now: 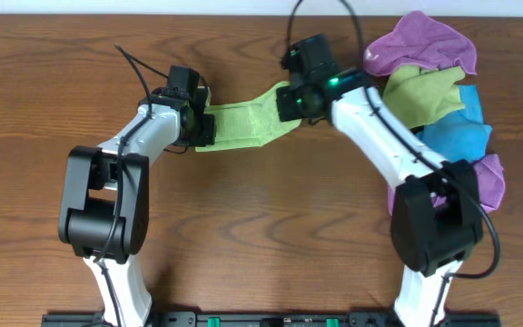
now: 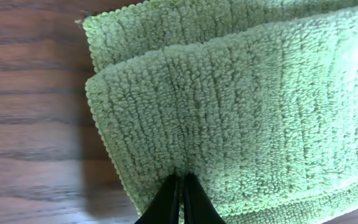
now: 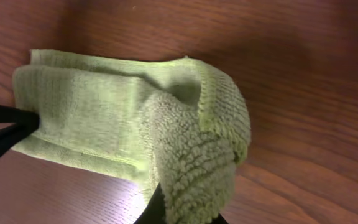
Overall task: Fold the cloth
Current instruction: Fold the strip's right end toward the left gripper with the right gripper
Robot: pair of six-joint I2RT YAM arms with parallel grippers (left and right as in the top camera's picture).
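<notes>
**Overhead view.** The cloth lies on the table as a narrow doubled strip. It is near the pile of other cloths but does not touch it. Its long axis points straight away from the pile. The left gripper is at the end far from the pile. The right gripper is at the end nearest the pile, and that end rises off the table.

**Left wrist view.** The jaws are clenched on the cloth at its far-from-pile end, taking only a thin bite of nap. Two layers show here. The upper layer's edge sits offset from the lower one's.

**Right wrist view.** The jaws are clenched on the pile-side end, which is lifted, bunched and draped over the fingers. The rest of the strip lies flat, running away from the pile.

**Hazards.**
- If the right gripper draws the strip taut along its long axis, the left gripper's shallow bite will probably slip.
- If the bunched end is laid down as it is, it will likely set a crease and widen the layer offset.
- Drifting toward the pile risks snagging a spare cloth.
</notes>
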